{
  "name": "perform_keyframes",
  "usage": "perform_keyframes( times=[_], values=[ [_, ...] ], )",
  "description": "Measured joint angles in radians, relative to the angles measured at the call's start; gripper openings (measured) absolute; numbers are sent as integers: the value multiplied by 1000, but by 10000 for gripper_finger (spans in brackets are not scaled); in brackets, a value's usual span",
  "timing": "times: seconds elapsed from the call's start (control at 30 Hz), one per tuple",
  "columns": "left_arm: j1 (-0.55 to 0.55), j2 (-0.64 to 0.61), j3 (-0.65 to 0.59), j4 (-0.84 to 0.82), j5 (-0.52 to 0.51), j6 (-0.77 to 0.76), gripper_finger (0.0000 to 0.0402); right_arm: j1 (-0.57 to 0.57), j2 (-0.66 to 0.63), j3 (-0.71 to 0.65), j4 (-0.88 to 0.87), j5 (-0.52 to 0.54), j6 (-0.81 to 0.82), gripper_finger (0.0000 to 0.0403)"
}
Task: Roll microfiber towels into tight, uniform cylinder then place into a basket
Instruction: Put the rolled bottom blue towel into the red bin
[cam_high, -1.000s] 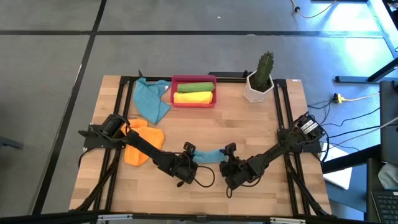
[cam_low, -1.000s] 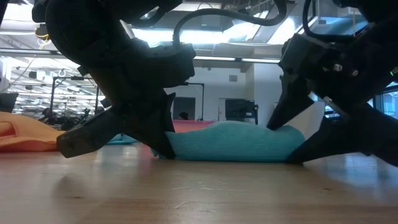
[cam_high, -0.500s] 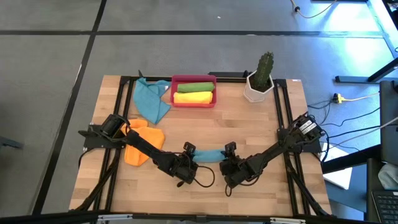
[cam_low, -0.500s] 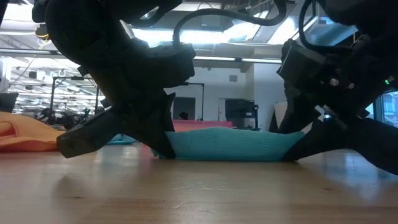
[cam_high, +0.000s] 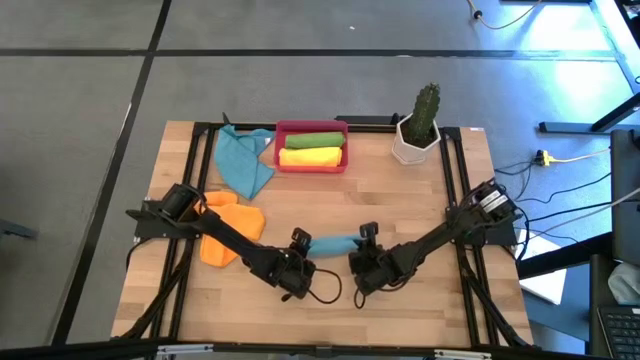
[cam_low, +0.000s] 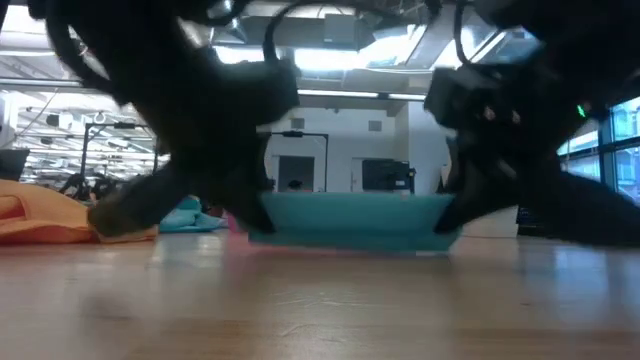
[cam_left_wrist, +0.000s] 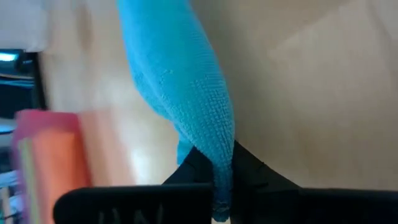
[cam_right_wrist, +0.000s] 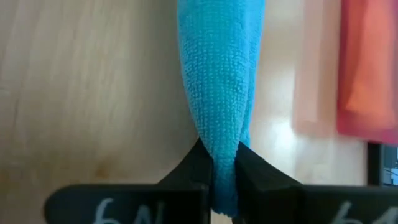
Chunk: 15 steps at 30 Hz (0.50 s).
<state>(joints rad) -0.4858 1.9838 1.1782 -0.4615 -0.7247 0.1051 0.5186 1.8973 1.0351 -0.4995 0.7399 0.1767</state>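
High view: the rolled teal-blue microfiber towel (cam_high: 331, 245) lies just below the middle of the frame, strung between the left hand (cam_high: 299, 247) and the right hand (cam_high: 362, 244), each gripping one end. The shallow red plastic basket (cam_high: 311, 127) sits at upper centre and already holds a green roll (cam_high: 314, 140) and a yellow roll (cam_high: 311, 157). A loose teal cloth (cam_high: 242, 161) lies to its left, an orange cloth (cam_high: 222, 233) at the left of the wooden worktop (cam_high: 400, 210), and a white hexagonal cactus pot (cam_high: 414, 143) to the basket's right.

Low view: the teal roll (cam_low: 347, 220) spans the centre, apparently just clear of the worktop, slightly sagging between the two dark hands.

Left wrist view: both fingers are closed tight on the towel's end (cam_left_wrist: 211, 168), the cloth pinched thin between them; the basket (cam_left_wrist: 37, 155) shows at lower left.

Right wrist view: the same, with fingers clamped on the other end (cam_right_wrist: 222, 168) and the basket (cam_right_wrist: 367, 68) at the right edge.

The carry to the basket seems to be the step in hand. To do it well, both hands should travel together at equal height and hold their spacing, so the roll neither stretches nor slackens and unwinds. It wants setting parallel to the two rolls, in whatever room remains, and both ends let go together.
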Motion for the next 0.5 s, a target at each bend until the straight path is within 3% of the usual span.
perform_keyframes(
  times=[0.3,0.5],
  values=[
    [48,-185,1,-179,-121,-22,1,-127,-137,42,-60,1,-105,21],
    [199,-302,1,-281,-110,34,1,-322,-283,-1,97,-99,-309,21]
  ],
)
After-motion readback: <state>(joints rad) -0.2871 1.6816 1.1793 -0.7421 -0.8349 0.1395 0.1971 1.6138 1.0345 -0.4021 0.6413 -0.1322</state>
